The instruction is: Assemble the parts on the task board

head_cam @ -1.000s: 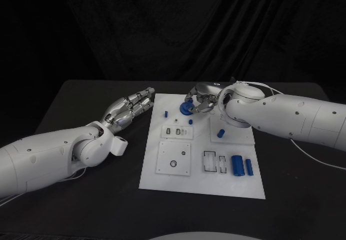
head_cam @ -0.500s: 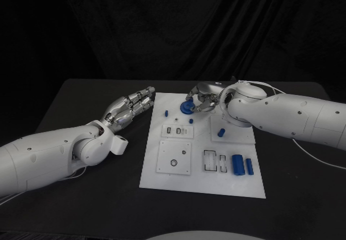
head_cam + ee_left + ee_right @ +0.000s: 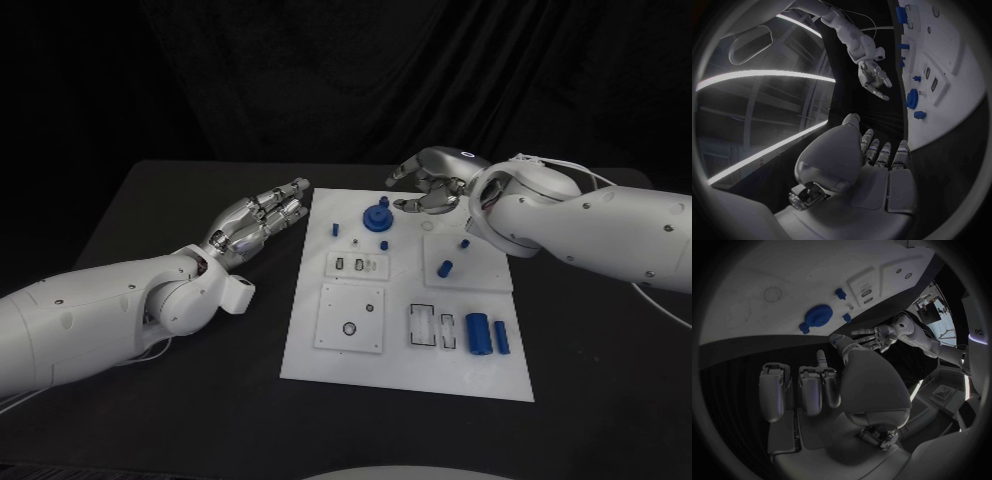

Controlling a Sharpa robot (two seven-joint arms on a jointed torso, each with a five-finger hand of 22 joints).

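Where the black table meets a dark curtain, the white task board lies in the middle. Since a second ago the right hand has let go of the blue gear and lifted clear toward the far edge, its fingers loosely apart, holding nothing. The gear stands right beside a small blue peg near the board's far end. The left hand remains beside the board's left edge, fingers stretched and empty. I count roughly seven blue parts: two cylinders side by side at the near right, one gear, several small pegs.
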